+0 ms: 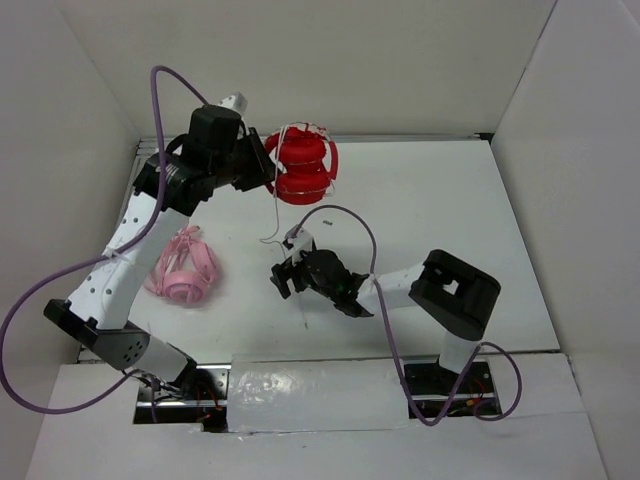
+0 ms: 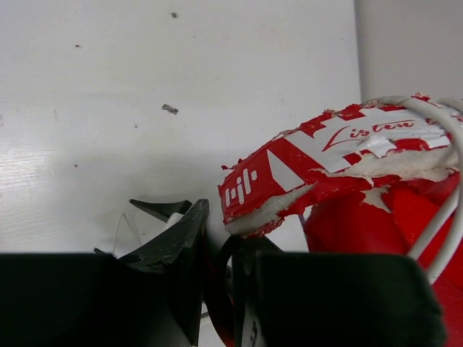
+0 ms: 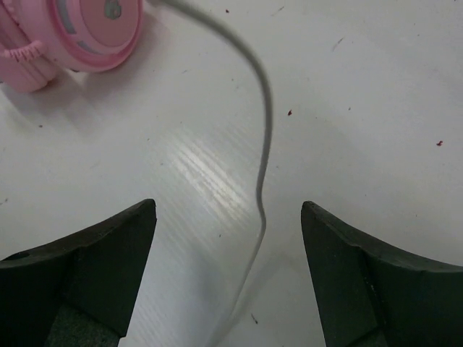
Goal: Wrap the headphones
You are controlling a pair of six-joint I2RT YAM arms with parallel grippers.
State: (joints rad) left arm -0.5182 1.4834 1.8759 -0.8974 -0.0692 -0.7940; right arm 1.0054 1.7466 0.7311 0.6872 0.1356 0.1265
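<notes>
The red headphones (image 1: 300, 165) hang above the back of the table, with turns of the white cable (image 1: 274, 215) wound over the cups. My left gripper (image 1: 255, 160) is shut on their red headband. In the left wrist view the peeling headband (image 2: 304, 159) runs into my left gripper (image 2: 221, 231), with a red cup (image 2: 391, 231) and cable loops (image 2: 448, 217) to the right. The loose cable trails toward the table's middle. My right gripper (image 1: 285, 275) is open and empty, low over the table. In the right wrist view the cable (image 3: 264, 144) lies between the fingers of my right gripper (image 3: 228, 206).
Pale pink headphones (image 1: 185, 265) lie on the left of the table, beside the left arm; they also show in the right wrist view (image 3: 87, 29). White walls enclose the table at the back and both sides.
</notes>
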